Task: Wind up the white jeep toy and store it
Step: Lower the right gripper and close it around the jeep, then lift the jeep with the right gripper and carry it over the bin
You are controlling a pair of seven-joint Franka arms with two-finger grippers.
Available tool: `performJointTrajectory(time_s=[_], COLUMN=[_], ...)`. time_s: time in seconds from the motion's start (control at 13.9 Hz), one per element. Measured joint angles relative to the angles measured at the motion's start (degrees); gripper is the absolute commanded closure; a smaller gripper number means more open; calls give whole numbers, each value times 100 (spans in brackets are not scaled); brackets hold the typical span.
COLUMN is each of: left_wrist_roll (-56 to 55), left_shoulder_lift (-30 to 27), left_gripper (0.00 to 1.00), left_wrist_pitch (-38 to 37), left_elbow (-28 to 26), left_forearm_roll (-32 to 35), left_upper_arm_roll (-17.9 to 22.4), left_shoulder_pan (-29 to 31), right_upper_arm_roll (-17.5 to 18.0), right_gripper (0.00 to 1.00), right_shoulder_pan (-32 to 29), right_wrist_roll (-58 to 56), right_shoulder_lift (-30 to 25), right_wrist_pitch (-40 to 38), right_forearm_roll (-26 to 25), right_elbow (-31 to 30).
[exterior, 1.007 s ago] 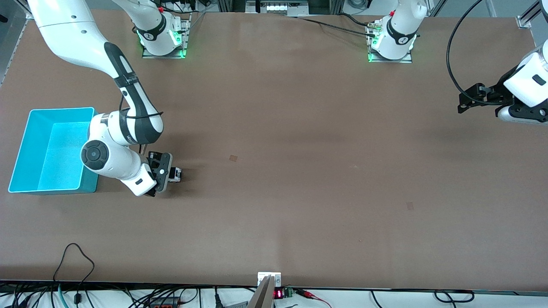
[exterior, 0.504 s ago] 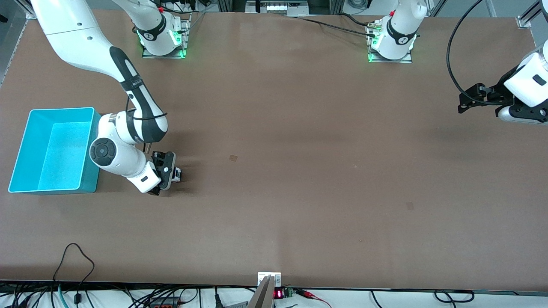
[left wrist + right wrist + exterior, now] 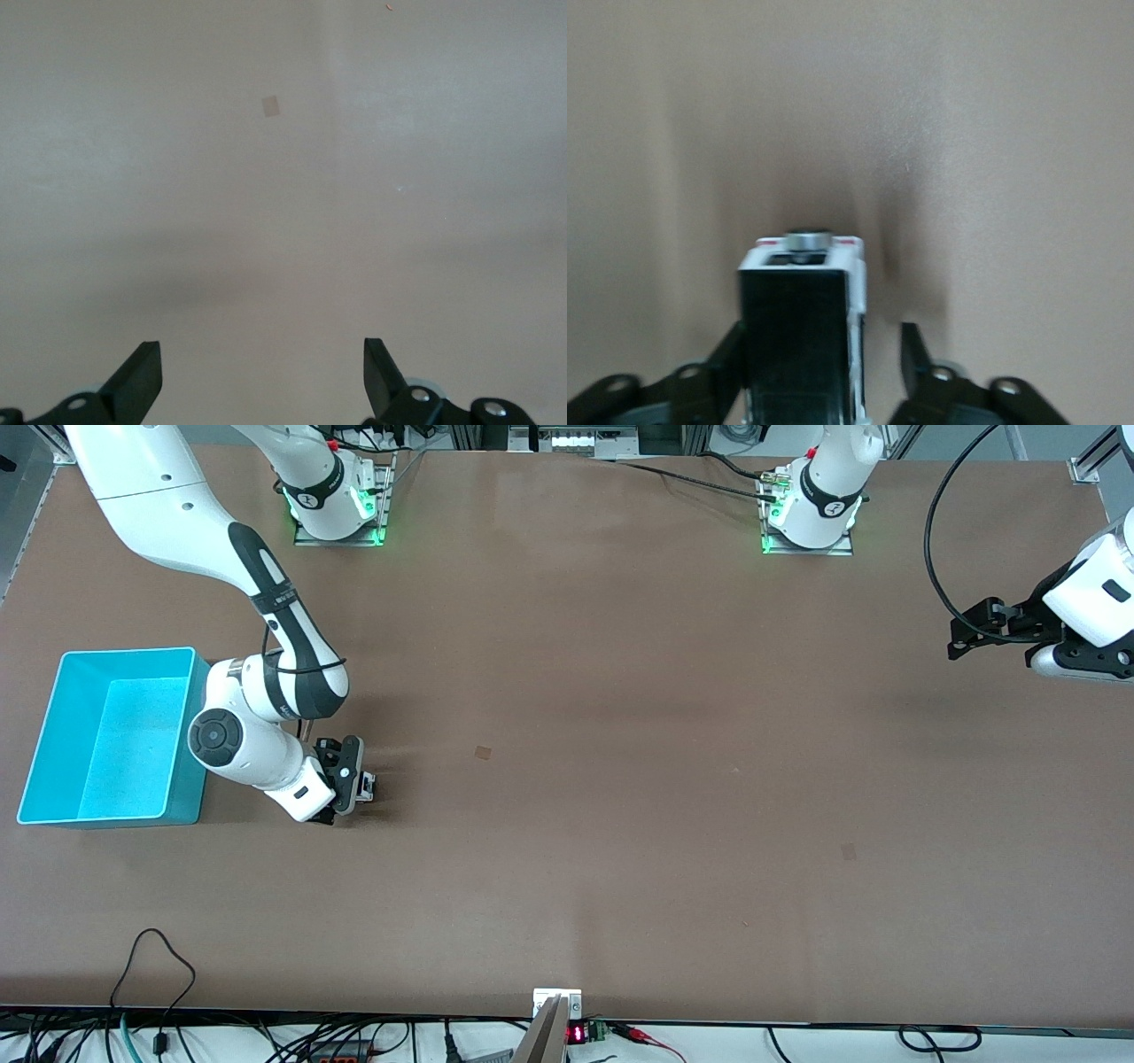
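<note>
In the front view the right arm's wrist covers most of the small white jeep toy with the black roof. In the right wrist view that toy's near end is cut off by the picture's edge, so whether the right gripper's black fingers touch its sides cannot be told.

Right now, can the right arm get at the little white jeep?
Probably yes. The right gripper is already down at the white jeep toy on the table, its jaws either side with a gap showing at one side. Nothing blocks it. The left gripper waits, open.
</note>
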Motion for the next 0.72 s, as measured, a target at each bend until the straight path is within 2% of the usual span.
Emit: performJointTrajectory(time_s=[0.36, 0.58, 0.72], left_wrist_roll=[0, 0, 0], left_shoulder_lift=[0, 0, 0], left_gripper=[0, 0, 0], left_wrist_pitch=[0, 0, 0], left_elbow=[0, 0, 0], left_forearm_roll=[0, 0, 0], left_upper_arm_roll=[-1, -1, -1], left_shoulder_pan=[-1, -1, -1], right_upper_arm_roll=[-7, -61, -225], right_gripper=[100, 100, 100], right_shoulder_pan=[-71, -96, -108], right_wrist_roll=[-33, 472, 940], right_shoulder_lift=[-137, -527, -849], right_wrist_pitch=[26, -199, -411], right_forearm_roll=[5, 10, 10], right_elbow=[16, 34, 34])
